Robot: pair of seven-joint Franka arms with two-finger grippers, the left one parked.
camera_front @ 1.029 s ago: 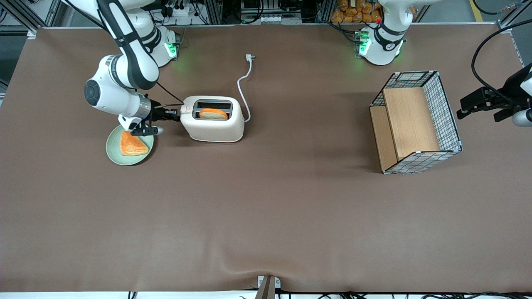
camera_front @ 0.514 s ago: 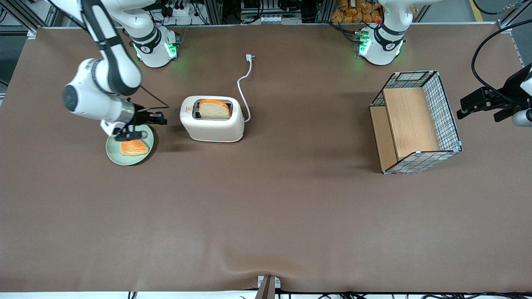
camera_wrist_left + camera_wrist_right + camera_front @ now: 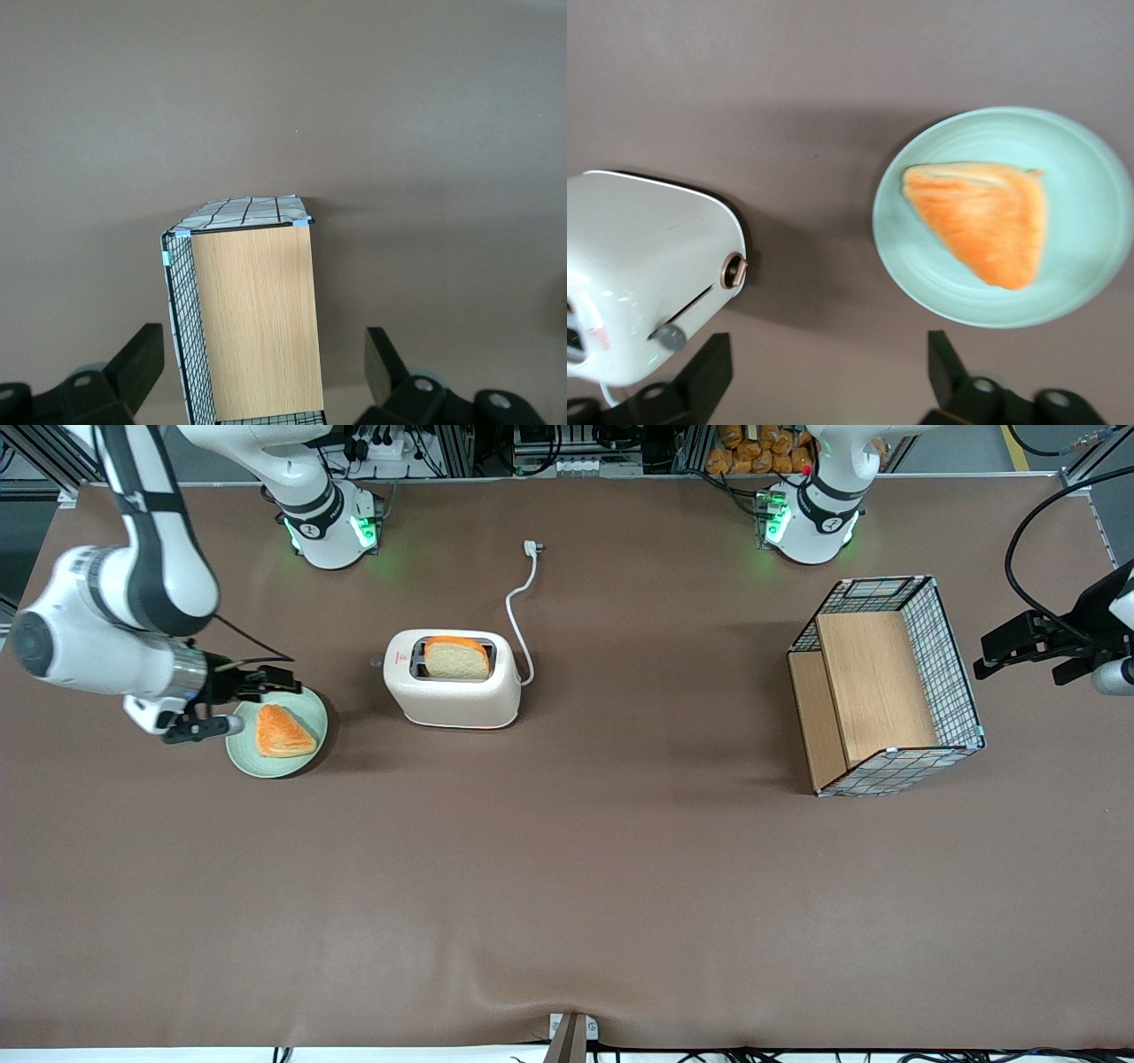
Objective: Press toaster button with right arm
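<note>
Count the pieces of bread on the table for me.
2. One slice stands up out of the toaster slot. One triangular piece lies on the green plate, beside the open gripper. None seem hidden.

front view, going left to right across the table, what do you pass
gripper above the green plate with its pastry → toaster button → toaster → white cord → wire basket

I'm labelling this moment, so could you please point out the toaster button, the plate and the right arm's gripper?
toaster button point(image 3: 670, 336): right wrist view, face of the grey knob on the toaster's narrow end.
plate point(image 3: 310, 713): front view, bare green rim beside the pastry.
gripper point(image 3: 285, 682): front view, fingertips above the plate's edge.
</note>
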